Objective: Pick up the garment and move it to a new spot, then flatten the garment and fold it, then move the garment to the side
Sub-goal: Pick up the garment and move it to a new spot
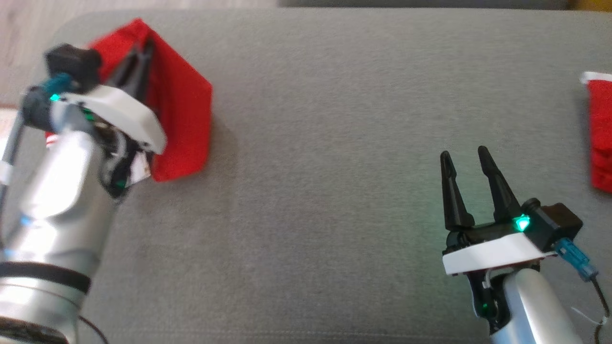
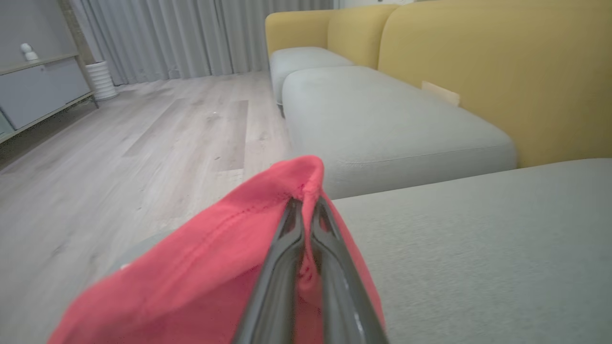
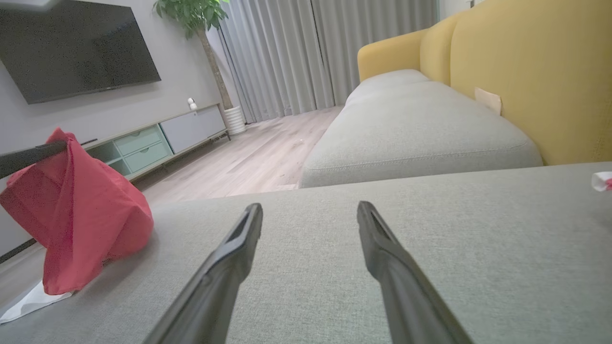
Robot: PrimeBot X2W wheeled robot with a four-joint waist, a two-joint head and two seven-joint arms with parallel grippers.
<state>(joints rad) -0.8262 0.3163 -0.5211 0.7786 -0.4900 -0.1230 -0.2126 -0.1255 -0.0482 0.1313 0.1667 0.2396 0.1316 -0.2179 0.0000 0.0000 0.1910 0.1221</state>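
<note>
Left gripper (image 2: 304,205) is pinching the red garment (image 1: 184,119) tight, lifting 1 fold at the grey cushion's (image 1: 325,143) left corner. Right gripper (image 1: 464,155) is hovering wide open, holding nothing.

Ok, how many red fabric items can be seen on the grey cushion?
2. One red garment is at the far left, its top pinched in the left hand; a second red item lies at the head view's right edge, cut off, so more may be hidden.
</note>
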